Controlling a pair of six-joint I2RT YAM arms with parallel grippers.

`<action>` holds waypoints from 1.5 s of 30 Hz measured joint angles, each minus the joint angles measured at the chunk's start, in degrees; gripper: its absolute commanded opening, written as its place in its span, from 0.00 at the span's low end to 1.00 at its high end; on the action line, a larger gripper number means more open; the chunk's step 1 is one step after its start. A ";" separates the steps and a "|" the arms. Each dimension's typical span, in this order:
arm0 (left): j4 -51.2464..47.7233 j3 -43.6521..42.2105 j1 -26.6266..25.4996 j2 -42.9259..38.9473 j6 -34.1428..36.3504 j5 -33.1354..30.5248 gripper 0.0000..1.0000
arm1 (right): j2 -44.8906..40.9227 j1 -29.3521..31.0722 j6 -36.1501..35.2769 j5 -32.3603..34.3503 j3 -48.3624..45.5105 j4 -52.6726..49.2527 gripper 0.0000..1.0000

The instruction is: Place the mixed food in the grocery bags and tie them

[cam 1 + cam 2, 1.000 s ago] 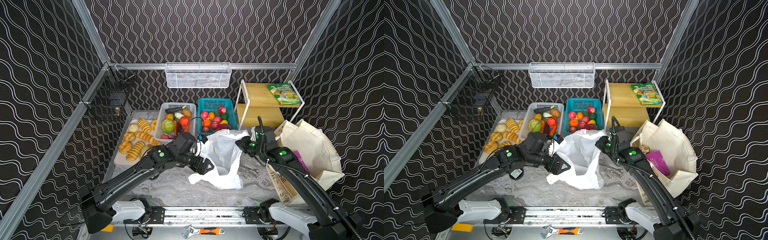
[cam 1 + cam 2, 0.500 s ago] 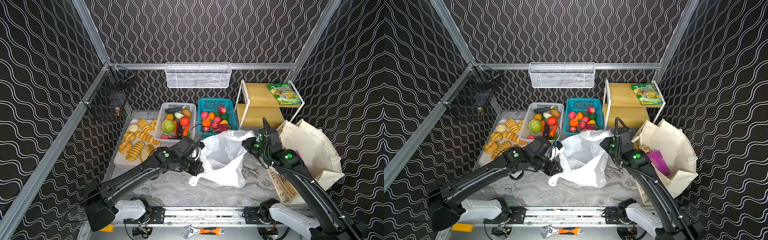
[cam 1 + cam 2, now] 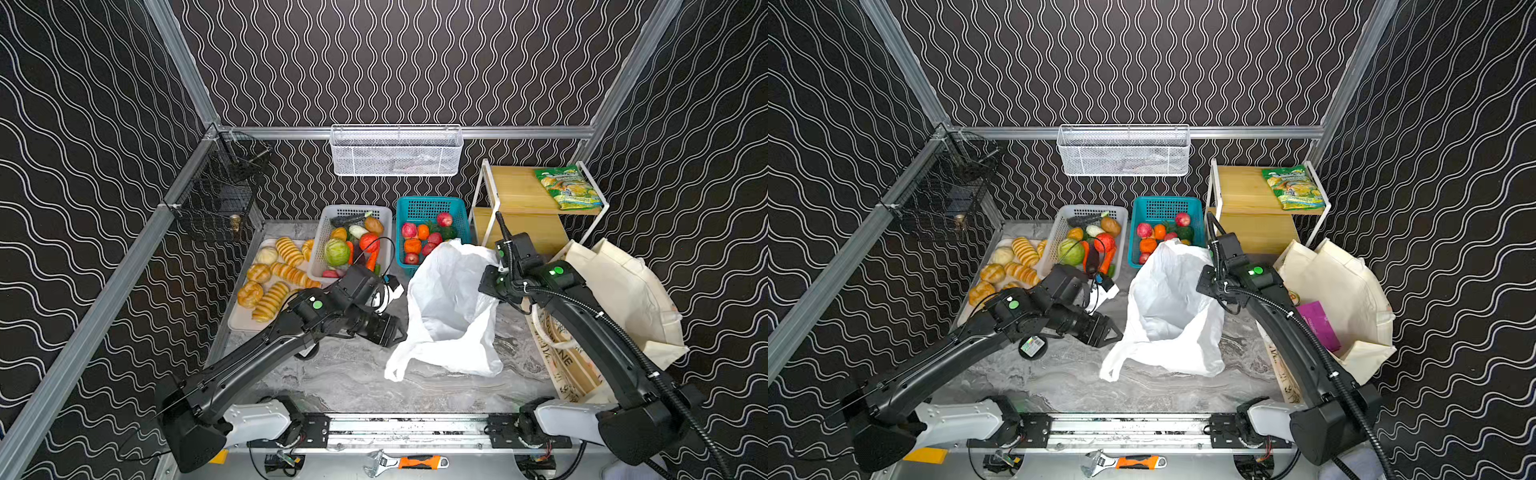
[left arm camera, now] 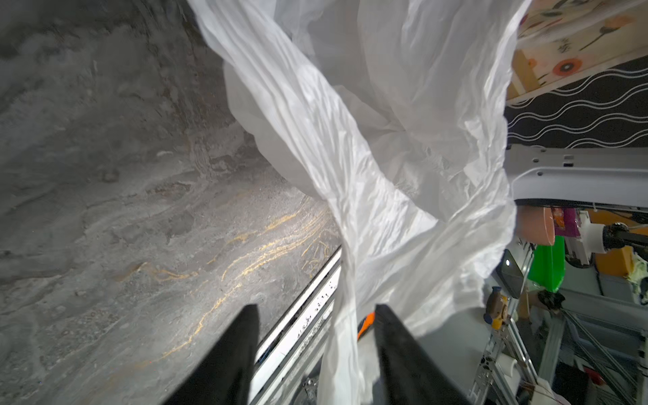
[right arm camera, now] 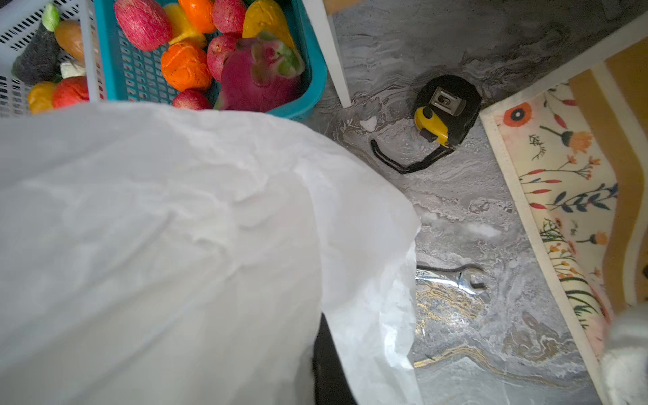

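The white plastic bag [image 3: 446, 299] sits open on the marble table [image 3: 345, 374], just in front of the teal basket [image 3: 430, 205], with the cream canvas tote [image 3: 623, 291] near it. The right gripper [image 3: 489, 282] is clenched on the bag's raised rim. The left gripper [image 4: 315, 310] has its jaws apart, a loose strip of the plastic hanging between them.

The only lettering I can partly read from here is the dark print on the side of the cream canvas tote [image 3: 623, 291], down near the table [image 3: 340, 374]. It is in capitals ending in "NE", and the letters before them seem to be folded out of sight. The green snack packet [image 3: 567, 187] on the wooden shelf [image 3: 515, 189] carries printing too small for me to read. A round label [image 3: 1032, 346] beside the left arm is also illegible.
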 measured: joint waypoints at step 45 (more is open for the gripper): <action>6.95 40.68 34.62 58.14 13.00 -28.89 0.94 | 3.74 -0.13 0.96 -6.45 1.68 3.72 0.00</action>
